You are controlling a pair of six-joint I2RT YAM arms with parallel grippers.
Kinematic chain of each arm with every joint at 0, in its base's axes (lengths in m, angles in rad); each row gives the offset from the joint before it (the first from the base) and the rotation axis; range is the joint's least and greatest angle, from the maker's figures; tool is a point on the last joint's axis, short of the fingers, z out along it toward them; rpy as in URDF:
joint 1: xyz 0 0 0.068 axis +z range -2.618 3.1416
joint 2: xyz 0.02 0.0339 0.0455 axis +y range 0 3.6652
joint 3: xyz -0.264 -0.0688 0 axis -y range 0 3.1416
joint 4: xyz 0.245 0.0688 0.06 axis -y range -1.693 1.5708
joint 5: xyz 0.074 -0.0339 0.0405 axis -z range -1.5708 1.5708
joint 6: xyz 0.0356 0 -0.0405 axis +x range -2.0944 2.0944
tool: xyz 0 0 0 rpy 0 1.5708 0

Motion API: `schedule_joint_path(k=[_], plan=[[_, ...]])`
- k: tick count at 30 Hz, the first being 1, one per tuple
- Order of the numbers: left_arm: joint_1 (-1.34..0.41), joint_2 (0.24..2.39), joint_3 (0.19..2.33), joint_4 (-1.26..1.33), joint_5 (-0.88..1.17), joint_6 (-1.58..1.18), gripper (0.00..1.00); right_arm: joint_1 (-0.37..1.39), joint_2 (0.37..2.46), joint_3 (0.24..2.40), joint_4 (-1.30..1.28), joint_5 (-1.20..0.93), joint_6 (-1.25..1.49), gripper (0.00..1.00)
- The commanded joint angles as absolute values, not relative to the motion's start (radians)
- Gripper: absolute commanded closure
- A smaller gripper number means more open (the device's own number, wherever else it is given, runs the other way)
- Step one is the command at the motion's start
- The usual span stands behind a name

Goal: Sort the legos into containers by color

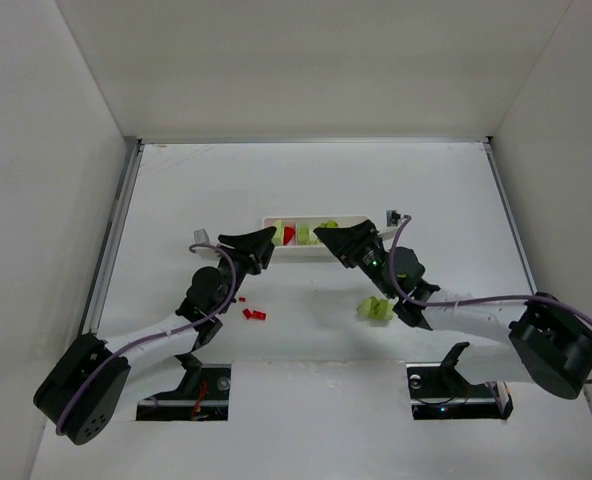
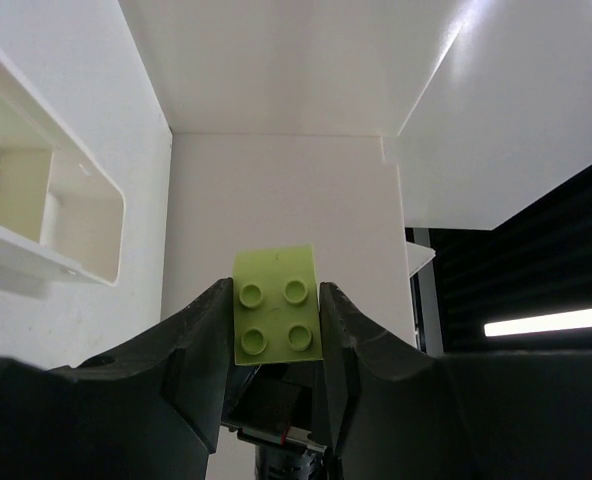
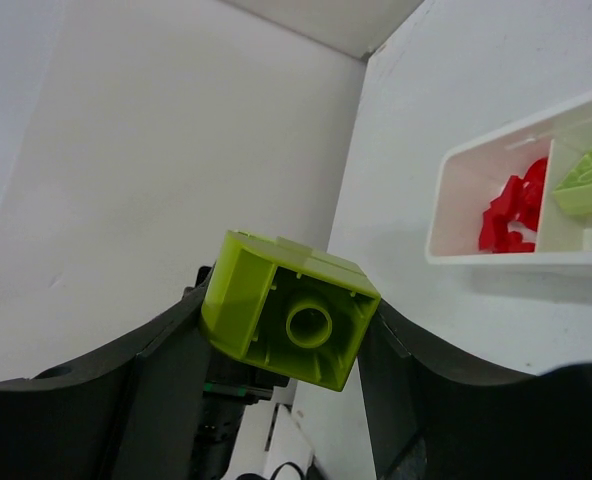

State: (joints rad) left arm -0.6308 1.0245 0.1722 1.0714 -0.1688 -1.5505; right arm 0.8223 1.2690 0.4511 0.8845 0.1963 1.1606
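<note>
My left gripper (image 1: pixel 264 241) (image 2: pixel 273 292) is shut on a yellow-green four-stud lego (image 2: pixel 276 318), held over the left end of the long white tray (image 1: pixel 361 222). My right gripper (image 1: pixel 326 236) (image 3: pixel 288 300) is shut on another yellow-green lego (image 3: pixel 291 310), hollow underside facing the camera, held over the tray's middle. In the right wrist view the tray (image 3: pixel 476 255) holds red legos (image 3: pixel 511 208) in its end compartment and yellow-green ones (image 3: pixel 588 180) in the one beside it. In the left wrist view the tray's (image 2: pixel 86 250) end compartment looks empty.
Two or three loose red legos (image 1: pixel 253 314) lie on the table in front of the left arm. A small pile of yellow-green legos (image 1: pixel 375 308) lies by the right arm. The right arm's wrist camera shows past the tray's right end. White walls enclose the table.
</note>
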Motion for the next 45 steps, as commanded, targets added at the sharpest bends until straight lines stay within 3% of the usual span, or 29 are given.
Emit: schedule_joint_path(k=[1, 11, 16, 26, 28, 30, 32, 35, 40, 45], plan=[[-0.625, 1.017, 0.164, 1.108, -0.173, -1.522, 0.84, 0.812, 1.236, 0.453, 0.847, 0.199, 1.118, 0.53], [-0.645, 1.121, 0.302, 1.043, -0.141, -1.315, 0.81, 0.794, 1.158, 0.448, 0.704, 0.235, 0.994, 0.53], [-0.666, 1.264, 0.472, 0.901, -0.152, -1.149, 0.78, 0.797, 1.085, 0.430, 0.579, 0.290, 0.919, 0.53], [-0.670, 1.569, 0.696, 0.802, -0.123, -1.126, 0.76, 0.797, 1.008, 0.379, 0.534, 0.307, 0.877, 0.53], [-0.671, 1.598, 0.715, 0.781, -0.121, -1.132, 0.72, 0.795, 0.993, 0.370, 0.532, 0.299, 0.880, 0.53], [-0.673, 1.617, 0.727, 0.769, -0.112, -1.137, 0.59, 0.786, 0.986, 0.370, 0.532, 0.292, 0.877, 0.53], [-0.679, 1.620, 0.726, 0.778, -0.109, -1.140, 0.48, 0.780, 0.986, 0.377, 0.532, 0.276, 0.877, 0.53], [-0.683, 1.597, 0.719, 0.779, -0.109, -1.147, 0.41, 0.774, 0.997, 0.391, 0.543, 0.261, 0.880, 0.53], [-0.708, 1.473, 0.615, 0.804, -0.117, -1.225, 0.45, 0.759, 1.041, 0.425, 0.563, 0.236, 0.894, 0.53], [-0.766, 1.342, 0.444, 1.007, -0.129, -1.293, 0.48, 0.723, 1.101, 0.471, 0.597, 0.206, 0.995, 0.53]])
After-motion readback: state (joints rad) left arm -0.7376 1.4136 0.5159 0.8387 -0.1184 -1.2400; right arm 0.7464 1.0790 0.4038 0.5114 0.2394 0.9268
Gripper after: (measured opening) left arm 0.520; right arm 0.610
